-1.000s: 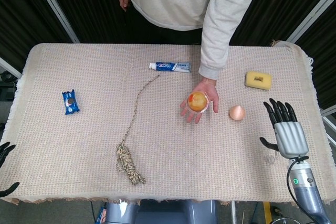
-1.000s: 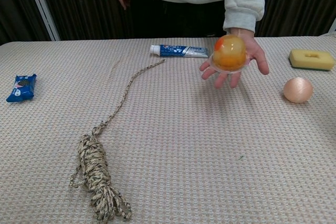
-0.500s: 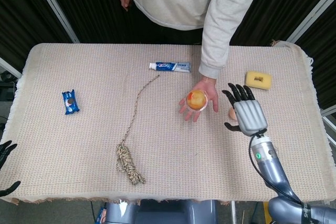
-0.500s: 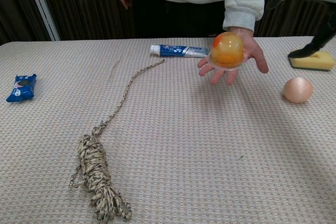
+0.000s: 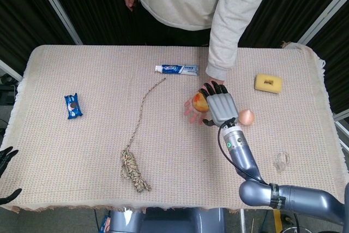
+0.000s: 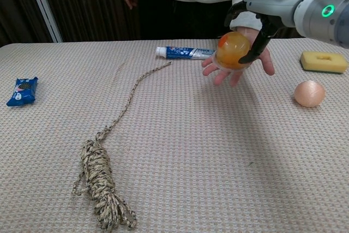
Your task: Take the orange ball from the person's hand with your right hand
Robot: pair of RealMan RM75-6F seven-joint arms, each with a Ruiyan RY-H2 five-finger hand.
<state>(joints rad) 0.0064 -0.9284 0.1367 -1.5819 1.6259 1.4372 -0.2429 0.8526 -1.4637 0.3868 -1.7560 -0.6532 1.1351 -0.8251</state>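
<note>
The orange ball (image 6: pixel 232 49) in its clear shell lies on the person's upturned palm (image 6: pixel 265 64), held above the table's middle right. My right hand (image 6: pixel 260 13) arches over it, fingers spread above the ball's top and the thumb down along its right side; no firm grip shows. In the head view my right hand (image 5: pixel 221 107) covers most of the palm, but most of the ball shows to the hand's left. Only the dark fingertips of my left hand (image 5: pixel 5 156) show, at the table's front left edge, apart and empty.
A toothpaste tube (image 5: pixel 176 69) lies just behind the person's hand. A yellow sponge (image 5: pixel 268 83) and a peach-coloured ball (image 5: pixel 246 117) sit to the right. A coiled rope (image 5: pixel 135 168) lies front centre-left, and a blue packet (image 5: pixel 72 106) lies far left.
My right hand has swung from the table's right front side leftward and up over the person's palm, now curving around the ball. The person's hand has lifted slightly.
</note>
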